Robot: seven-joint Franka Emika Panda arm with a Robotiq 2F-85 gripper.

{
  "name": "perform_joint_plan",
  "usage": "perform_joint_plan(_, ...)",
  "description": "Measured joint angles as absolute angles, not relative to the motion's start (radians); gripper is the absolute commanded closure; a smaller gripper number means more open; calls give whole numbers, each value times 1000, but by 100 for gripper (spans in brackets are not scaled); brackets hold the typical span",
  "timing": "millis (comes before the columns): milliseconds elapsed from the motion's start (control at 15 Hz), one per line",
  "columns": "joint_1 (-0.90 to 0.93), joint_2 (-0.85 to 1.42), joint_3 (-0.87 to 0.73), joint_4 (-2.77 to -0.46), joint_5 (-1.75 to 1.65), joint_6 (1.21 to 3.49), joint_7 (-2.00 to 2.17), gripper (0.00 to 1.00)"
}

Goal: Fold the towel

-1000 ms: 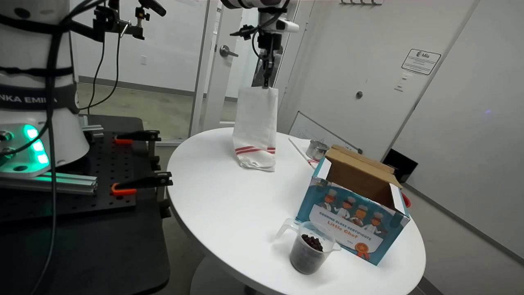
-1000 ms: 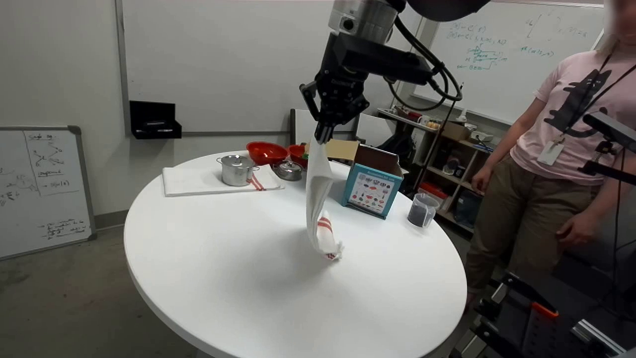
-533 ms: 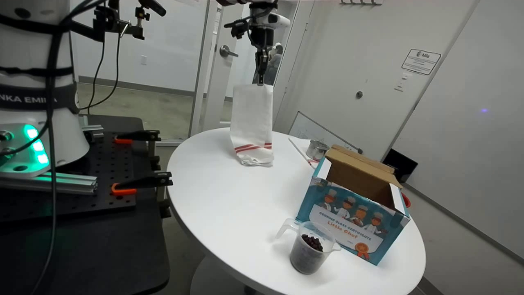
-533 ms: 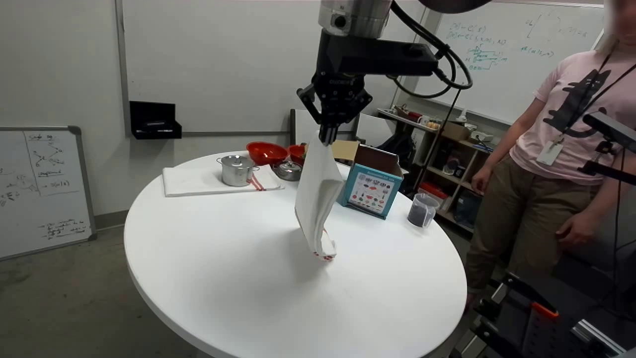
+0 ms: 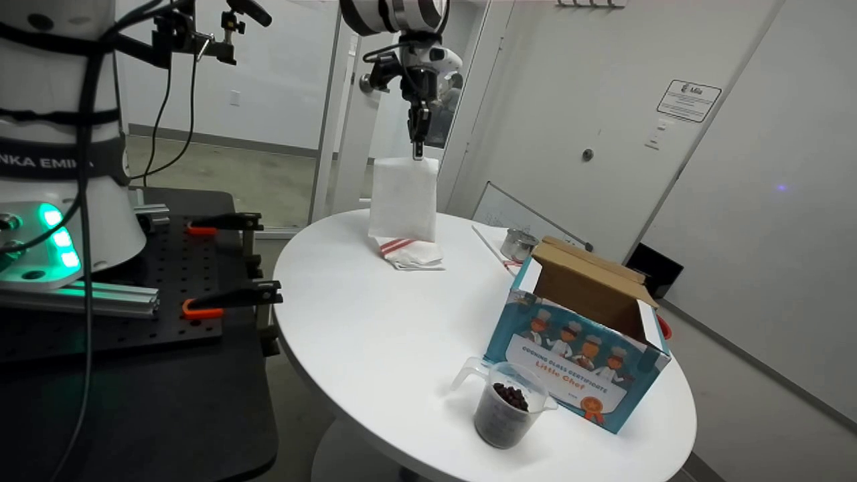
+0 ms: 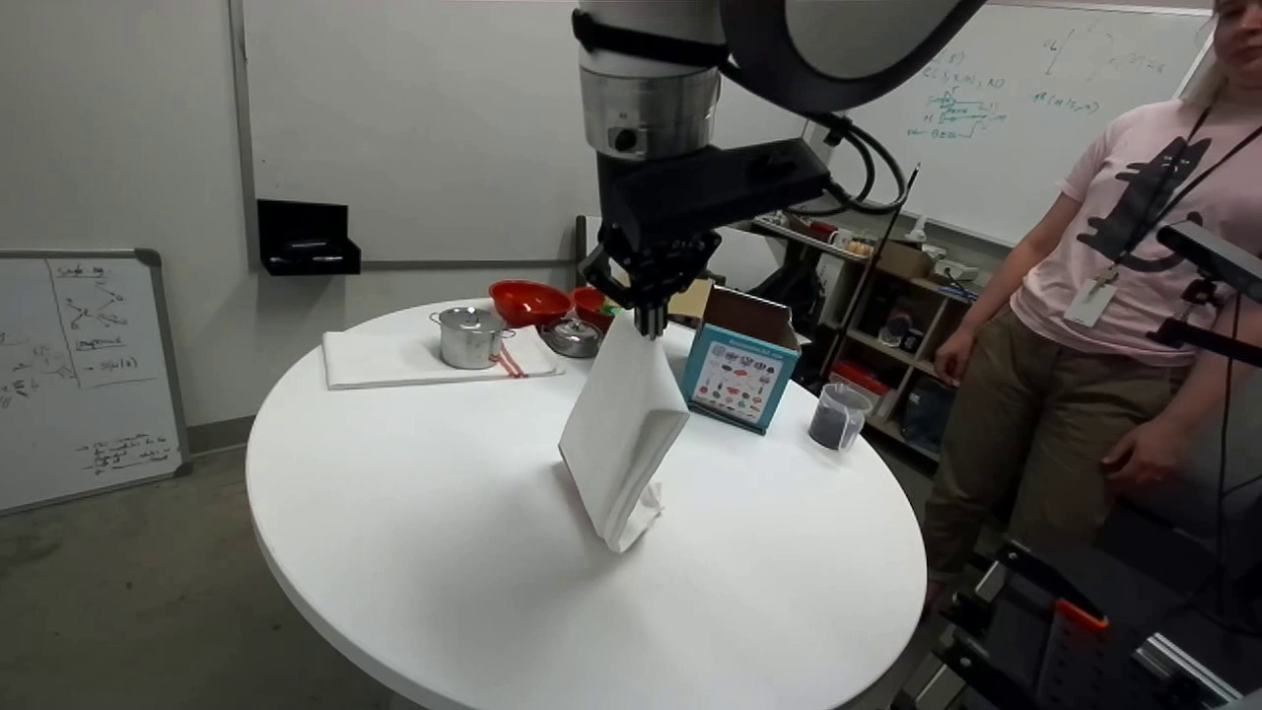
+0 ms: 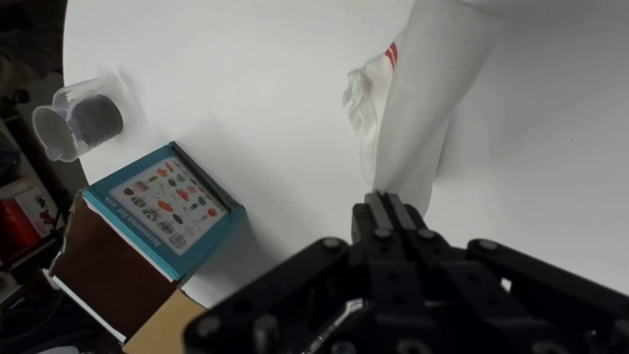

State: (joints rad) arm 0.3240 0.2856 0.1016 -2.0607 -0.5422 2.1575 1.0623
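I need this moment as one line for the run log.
hand: closed on white rectangular red-striped cloth towel; upper edge: raised; lower end: on round white table; fold: unfinished

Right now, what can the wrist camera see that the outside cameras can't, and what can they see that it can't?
Only the wrist view: the readable heading "Accessories list" on the blue box; in an exterior view that writing is too small to read.

Only the exterior views: the silver pot, the striped cloth under it and, in an exterior view, a person in a pink shirt.

Shared: the gripper pinching the white towel, the measuring cup and the white table.
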Motion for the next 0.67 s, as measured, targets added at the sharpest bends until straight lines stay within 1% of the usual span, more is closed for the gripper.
perform_joint_plan(333,326,383,90,-2018,-546,2150,1059,99)
perform_joint_plan(667,299,443,41,-2011,-546,2166,1018,99)
